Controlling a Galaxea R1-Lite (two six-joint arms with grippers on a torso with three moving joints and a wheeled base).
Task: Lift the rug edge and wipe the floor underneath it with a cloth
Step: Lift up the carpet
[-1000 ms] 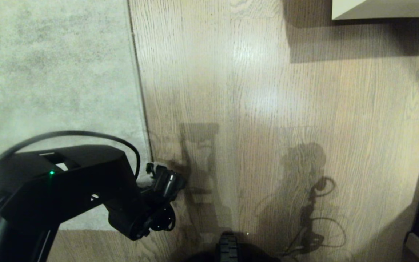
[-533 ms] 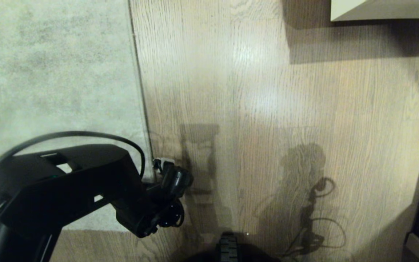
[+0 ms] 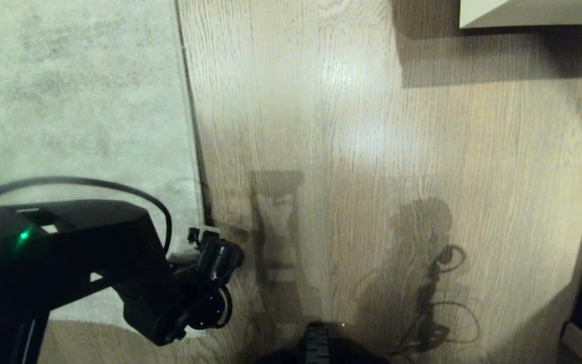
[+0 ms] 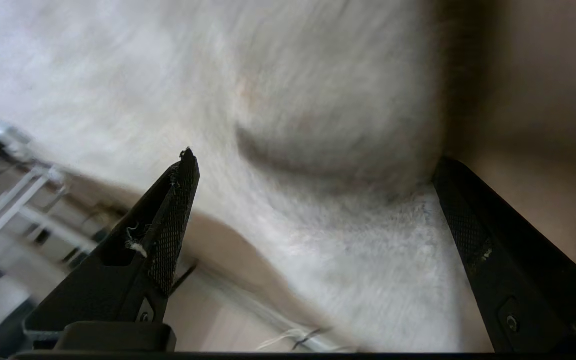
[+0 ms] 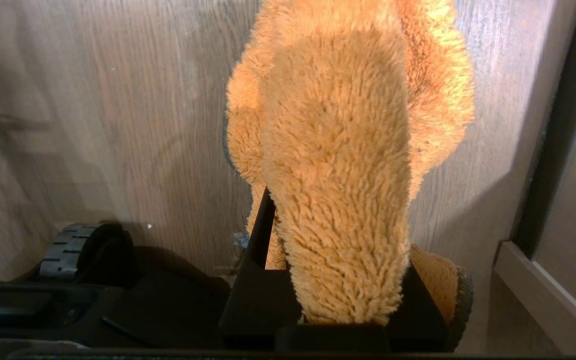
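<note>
1. The left gripper is holding the bunched rug edge [image 3: 197, 167] near its corner and lifting it.
2. Off the head view, the right gripper [image 5: 338, 280] is clamping the cloth [image 5: 343, 150] above the floor [image 3: 372, 151].

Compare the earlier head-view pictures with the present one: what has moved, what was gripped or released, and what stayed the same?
The left gripper first edged right past the rug edge, then drew back left to the rug's near corner. It took hold of the corner: the rug is bunched between its fingers. The rug edge near the corner is now bent and raised off the floor. The right gripper holds the cloth.
</note>
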